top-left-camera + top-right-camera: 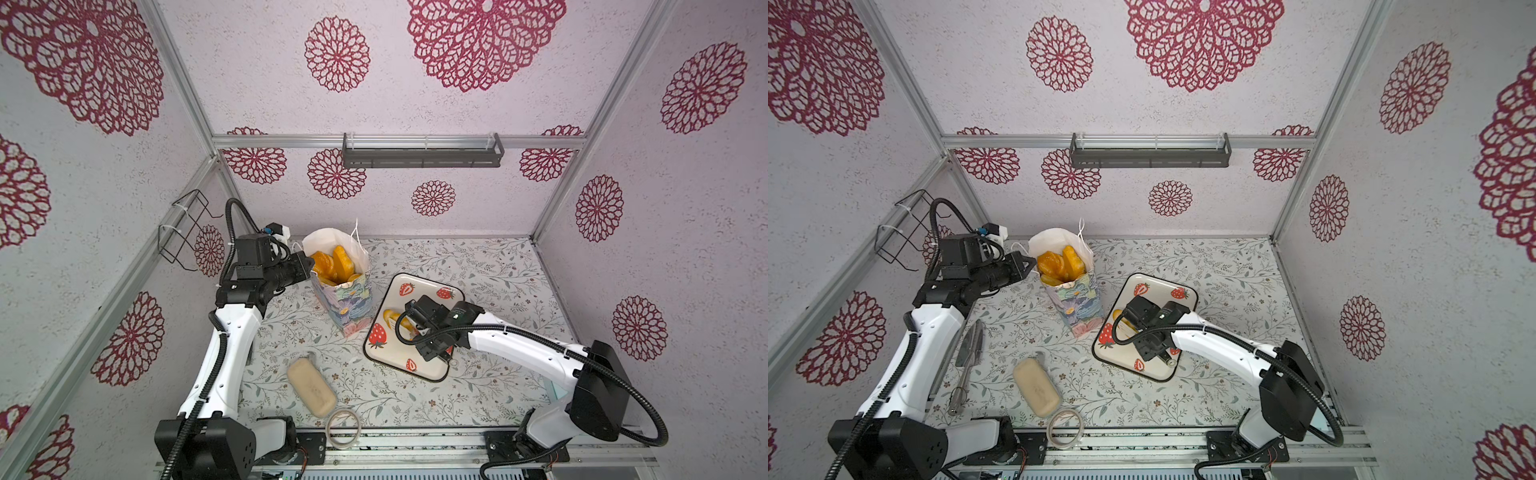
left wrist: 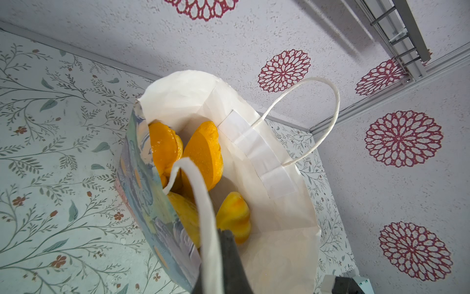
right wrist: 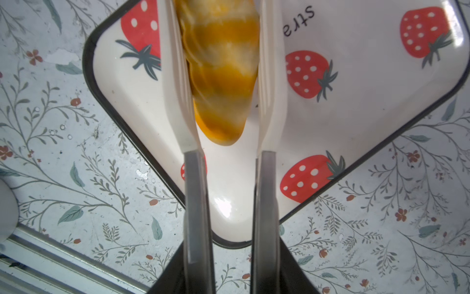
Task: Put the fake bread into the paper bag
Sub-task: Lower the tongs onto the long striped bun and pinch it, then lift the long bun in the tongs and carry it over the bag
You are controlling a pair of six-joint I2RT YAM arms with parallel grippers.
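Right tool (image 3: pixel 220 51) is pinching the striped croissant (image 3: pixel 223 76) across its width, the pastry's long axis running in line with the tool's reach, held above the strawberry tray (image 3: pixel 368 114). Just left and slightly farther, the paper bag (image 1: pixel 349 307) is standing upright on the floral counter (image 1: pixel 478 266), several pastries (image 1: pixel 332 262) crowding its mouth, seemingly leaving little room; left tool (image 1: pixel 308 266), closed, is sitting at its left rim.

Tabletop (image 1: pixel 1204 270): bag (image 1: pixel 1077 305) upright, orange pastries (image 1: pixel 1059 264) inside. Left hand (image 1: pixel 1029 265) touches its rim. Right arm (image 1: pixel 1217 338) hangs over strawberry tray (image 1: pixel 1156 286), half hiding one pastry (image 1: pixel 1121 329). Beige block (image 1: pixel 1036 386), tape ring (image 1: pixel 1065 428), metal tool (image 1: pixel 969 357) lie near front edge.
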